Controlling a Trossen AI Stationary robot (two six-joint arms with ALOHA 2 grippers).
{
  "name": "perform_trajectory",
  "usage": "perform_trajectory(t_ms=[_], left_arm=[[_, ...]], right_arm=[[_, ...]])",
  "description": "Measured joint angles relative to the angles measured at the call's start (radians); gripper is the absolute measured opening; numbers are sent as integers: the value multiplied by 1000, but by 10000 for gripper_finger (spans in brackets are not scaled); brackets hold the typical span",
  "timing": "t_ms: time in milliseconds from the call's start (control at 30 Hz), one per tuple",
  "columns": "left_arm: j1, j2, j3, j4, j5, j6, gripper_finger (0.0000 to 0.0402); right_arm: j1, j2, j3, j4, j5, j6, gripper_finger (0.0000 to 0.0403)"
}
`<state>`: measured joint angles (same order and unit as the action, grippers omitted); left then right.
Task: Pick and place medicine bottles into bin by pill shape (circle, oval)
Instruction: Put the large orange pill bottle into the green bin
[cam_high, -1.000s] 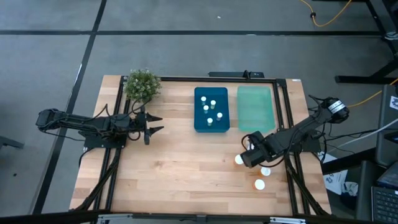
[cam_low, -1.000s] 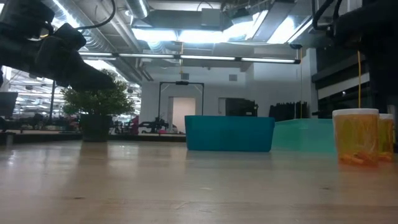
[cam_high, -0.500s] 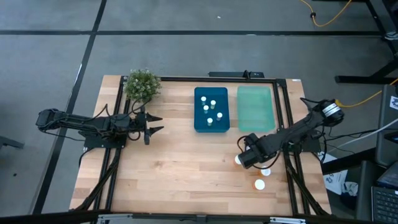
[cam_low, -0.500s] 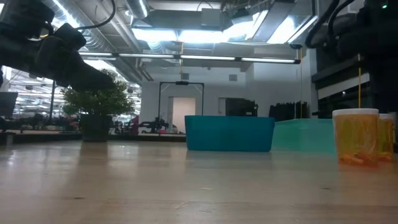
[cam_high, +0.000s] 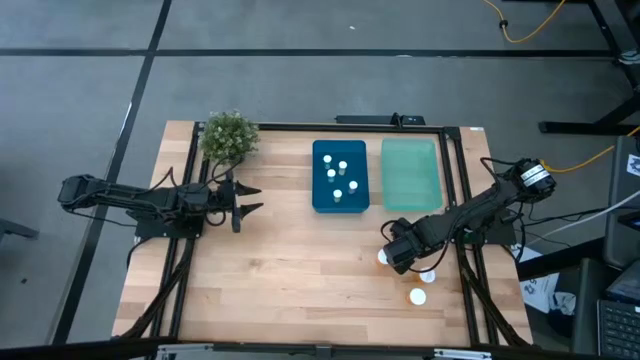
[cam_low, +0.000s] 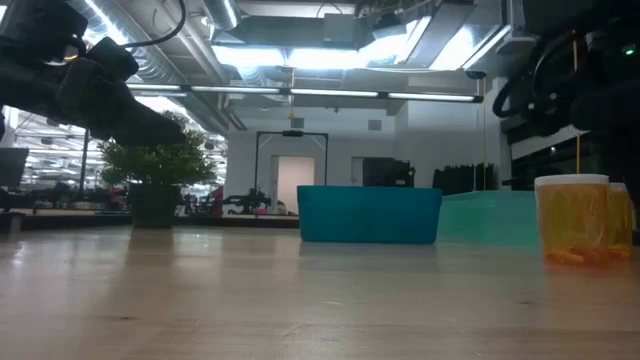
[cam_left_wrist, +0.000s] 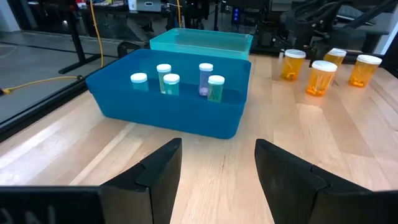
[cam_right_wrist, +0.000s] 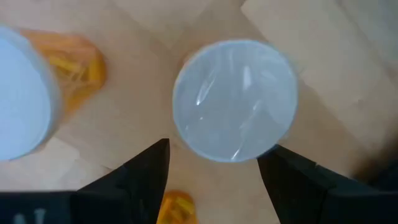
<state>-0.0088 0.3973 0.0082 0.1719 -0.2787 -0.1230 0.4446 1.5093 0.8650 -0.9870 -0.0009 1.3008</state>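
My right gripper is open and points down over a larger amber bottle with a white cap that stands on the table at the near right. Its fingers stand on either side of the cap without touching it. Two more amber bottles stand nearer the table's near edge. The left wrist view shows a fourth amber bottle. Several small white-capped bottles stand in the blue bin. My left gripper is open and empty, held level at the left near the plant.
A teal bin stands right of the blue bin at the far side. A potted plant stands at the far left corner. Bare wood lies between the two arms and along the near edge.
My right gripper has come lower over an amber bottle. It now covers that bottle in the high view. The bottles have stayed where they were.
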Motion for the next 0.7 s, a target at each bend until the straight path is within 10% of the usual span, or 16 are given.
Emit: perform_trajectory(t_ms=[700], left_arm=[[0, 0, 0, 0, 0, 0, 195]], right_arm=[[-65, -4, 33, -23, 150, -76, 242]])
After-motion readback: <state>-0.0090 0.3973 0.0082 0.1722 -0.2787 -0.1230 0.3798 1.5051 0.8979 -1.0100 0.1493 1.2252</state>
